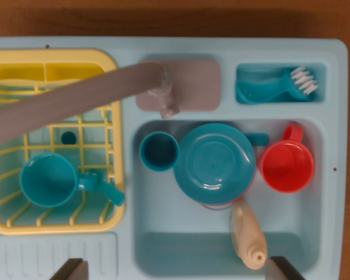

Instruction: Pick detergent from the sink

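Pincer (178, 269) jaws stand wide apart, holding nothing. Detergent bottle (248, 235) lies between them in the pale blue sink (163, 233) (wooden tabletop (175, 17) beyond).

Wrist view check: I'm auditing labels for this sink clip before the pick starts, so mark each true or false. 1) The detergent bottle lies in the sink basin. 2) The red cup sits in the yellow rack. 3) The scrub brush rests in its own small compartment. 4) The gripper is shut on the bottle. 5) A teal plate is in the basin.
1) True: the detergent bottle lies on its side in the sink basin.
2) False: the red cup stands in the basin; the yellow rack holds a teal cup.
3) True: the scrub brush lies in the small compartment.
4) False: the gripper fingers stand apart, clear of the bottle.
5) True: the teal plate sits there.
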Robot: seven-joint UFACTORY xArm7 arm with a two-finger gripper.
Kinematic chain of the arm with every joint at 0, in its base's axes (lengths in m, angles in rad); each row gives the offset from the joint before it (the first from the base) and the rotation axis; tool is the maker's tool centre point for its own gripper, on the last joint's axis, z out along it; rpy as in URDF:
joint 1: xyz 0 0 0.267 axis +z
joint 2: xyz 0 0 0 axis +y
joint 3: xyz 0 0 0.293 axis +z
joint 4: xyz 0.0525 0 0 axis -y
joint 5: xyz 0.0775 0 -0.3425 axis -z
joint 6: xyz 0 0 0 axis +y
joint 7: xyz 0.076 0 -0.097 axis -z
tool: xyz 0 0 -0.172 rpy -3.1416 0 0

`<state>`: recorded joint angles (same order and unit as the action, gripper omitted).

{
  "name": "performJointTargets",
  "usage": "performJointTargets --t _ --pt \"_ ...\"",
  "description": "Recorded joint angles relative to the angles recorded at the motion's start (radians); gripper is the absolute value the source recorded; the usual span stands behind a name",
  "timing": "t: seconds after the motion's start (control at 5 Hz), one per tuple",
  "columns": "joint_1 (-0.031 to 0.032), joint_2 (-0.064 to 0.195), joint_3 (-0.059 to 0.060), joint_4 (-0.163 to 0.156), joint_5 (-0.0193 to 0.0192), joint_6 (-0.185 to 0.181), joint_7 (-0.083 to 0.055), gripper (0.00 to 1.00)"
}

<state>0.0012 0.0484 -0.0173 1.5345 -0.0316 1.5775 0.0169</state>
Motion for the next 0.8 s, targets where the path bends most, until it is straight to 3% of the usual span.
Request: performJointTargets --t 0.8 --pt "-0.0038 0.002 -0.006 -0.028 0.0015 -0.026 -0.016 0.00"
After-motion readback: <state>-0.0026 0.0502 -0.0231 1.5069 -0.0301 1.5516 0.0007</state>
